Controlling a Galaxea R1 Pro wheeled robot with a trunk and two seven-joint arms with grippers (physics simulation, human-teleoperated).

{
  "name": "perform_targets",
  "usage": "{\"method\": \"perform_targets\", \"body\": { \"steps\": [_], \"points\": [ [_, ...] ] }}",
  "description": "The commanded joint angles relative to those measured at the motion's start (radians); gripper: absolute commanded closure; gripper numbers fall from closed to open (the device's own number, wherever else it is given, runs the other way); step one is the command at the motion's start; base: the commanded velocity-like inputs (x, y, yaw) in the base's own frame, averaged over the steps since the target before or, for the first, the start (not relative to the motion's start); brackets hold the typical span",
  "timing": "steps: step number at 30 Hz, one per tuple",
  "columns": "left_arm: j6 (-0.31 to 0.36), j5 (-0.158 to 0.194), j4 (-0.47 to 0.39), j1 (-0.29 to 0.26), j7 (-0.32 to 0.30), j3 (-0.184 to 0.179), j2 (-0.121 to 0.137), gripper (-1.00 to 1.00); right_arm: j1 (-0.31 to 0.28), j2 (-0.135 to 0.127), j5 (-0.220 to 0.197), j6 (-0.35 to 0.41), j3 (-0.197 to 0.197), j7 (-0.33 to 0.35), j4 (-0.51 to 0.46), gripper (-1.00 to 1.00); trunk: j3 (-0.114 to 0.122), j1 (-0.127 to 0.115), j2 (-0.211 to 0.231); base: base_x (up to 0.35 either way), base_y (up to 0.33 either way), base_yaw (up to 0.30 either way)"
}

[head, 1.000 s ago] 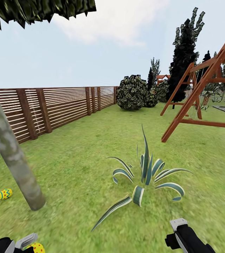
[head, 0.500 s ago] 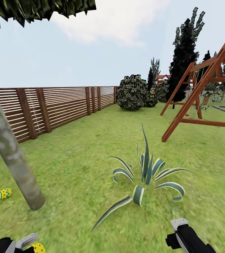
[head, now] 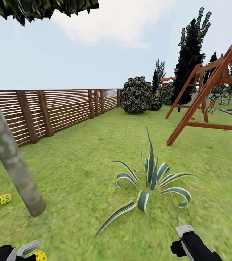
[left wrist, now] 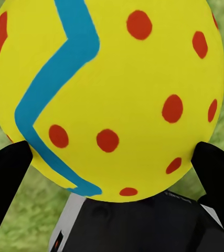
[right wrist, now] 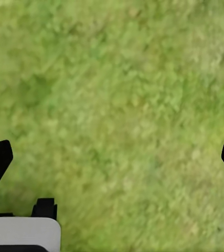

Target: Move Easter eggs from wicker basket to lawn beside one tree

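While our left tool (left wrist: 112, 157) pinches one egg (left wrist: 106, 94), another egg (head: 3, 199) lies left of the tree (head: 12, 163). Our right tool (right wrist: 112, 157) hangs spread above the lawn (right wrist: 117, 79).

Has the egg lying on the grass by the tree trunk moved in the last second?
No. The egg on the lawn keeps the same spot beside the base of the tree trunk.

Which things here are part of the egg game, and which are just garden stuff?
Part of the job:
- egg on the lawn, beside the tree trunk
- egg held in the left gripper
- lawn
- right gripper, open over grass

Just there:
- spiky striped plant
- wooden swing frame
- fence
- bushes
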Motion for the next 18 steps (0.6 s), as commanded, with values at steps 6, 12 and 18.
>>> {"method": "perform_targets", "body": {
  "steps": [6,12,18],
  "points": [
    [0.005,-0.003,0.000,-0.001,-0.005,0.004,-0.002,1.00,-0.001,-0.001,0.007,0.006,0.005,0.001,-0.002,-1.00,-0.020,0.023,-0.043,0.000,0.000,0.000],
    [0.005,-0.003,0.000,-0.001,-0.004,0.003,-0.007,1.00,-0.001,-0.003,0.007,0.006,0.005,0.001,-0.001,-1.00,-0.039,0.046,-0.085,0.000,0.000,0.000],
    [0.005,-0.003,0.000,-0.001,-0.005,0.003,-0.008,1.00,-0.001,-0.003,0.007,0.006,0.004,0.001,-0.001,-1.00,-0.058,0.069,-0.127,0.000,0.000,0.000]
  ]
}}
